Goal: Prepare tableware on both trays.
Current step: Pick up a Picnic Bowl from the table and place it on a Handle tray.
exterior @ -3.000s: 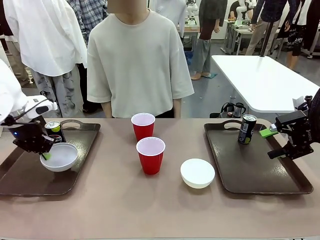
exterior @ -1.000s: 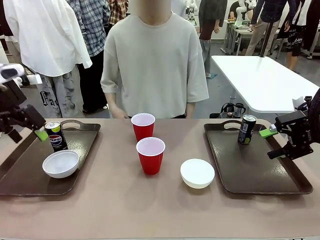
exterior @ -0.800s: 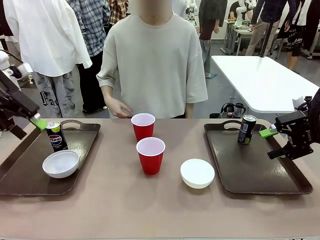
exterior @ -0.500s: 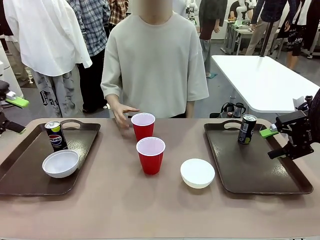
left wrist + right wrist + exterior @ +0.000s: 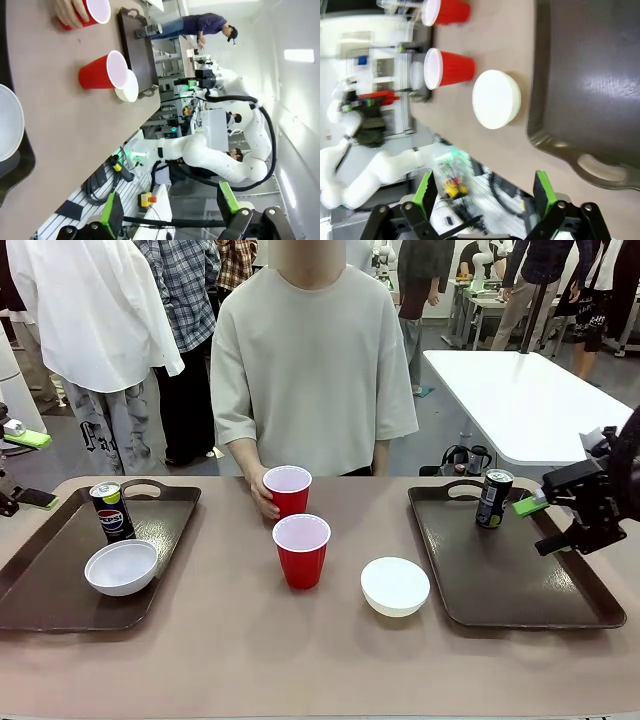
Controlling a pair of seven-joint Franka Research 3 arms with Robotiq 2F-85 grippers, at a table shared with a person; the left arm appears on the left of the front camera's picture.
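My left gripper (image 5: 30, 468) has swung out to the frame's left edge, fingers wide and empty, and the person's hand (image 5: 262, 502) now wraps the far red cup (image 5: 287, 490) at centre. My right gripper (image 5: 540, 526) hangs spread and empty by the right tray (image 5: 520, 580) with its dark can (image 5: 492, 498). The left tray (image 5: 40, 590) holds a bowl (image 5: 121, 567) and the Pepsi can (image 5: 111, 511).
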